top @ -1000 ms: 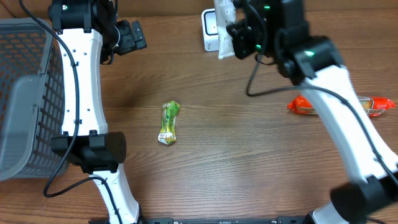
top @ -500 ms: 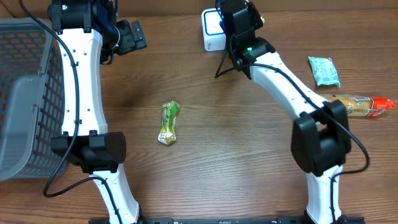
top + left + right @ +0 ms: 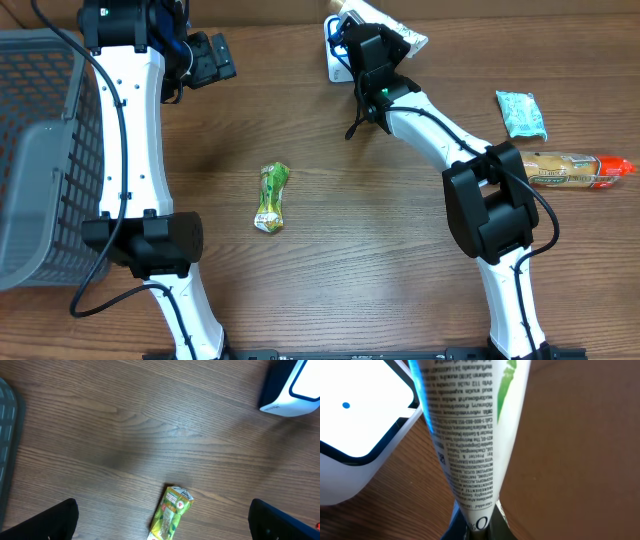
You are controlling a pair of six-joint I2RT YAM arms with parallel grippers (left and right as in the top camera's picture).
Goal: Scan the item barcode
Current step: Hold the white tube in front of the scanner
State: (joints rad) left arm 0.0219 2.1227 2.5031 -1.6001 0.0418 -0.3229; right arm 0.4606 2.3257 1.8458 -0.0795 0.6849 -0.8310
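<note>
Four packaged items: one green pouch (image 3: 271, 197), one teal packet (image 3: 521, 113), one long orange-ended pack (image 3: 575, 169), one white printed tube (image 3: 470, 425). One scanner (image 3: 334, 66), one grey basket (image 3: 30, 80). Two arms: left arm (image 3: 132, 120), right arm (image 3: 432, 131).

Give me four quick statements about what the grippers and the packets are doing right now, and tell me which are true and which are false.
1. The right gripper is shut on a white printed packet close to the scanner. True.
2. The green packet sits in the basket. False: it lies on the table, outside the basket.
3. The left gripper is open and holds nothing. True.
4. The teal packet lies on the scanner. False: it lies on the table near the orange packet, well away from the scanner.
</note>
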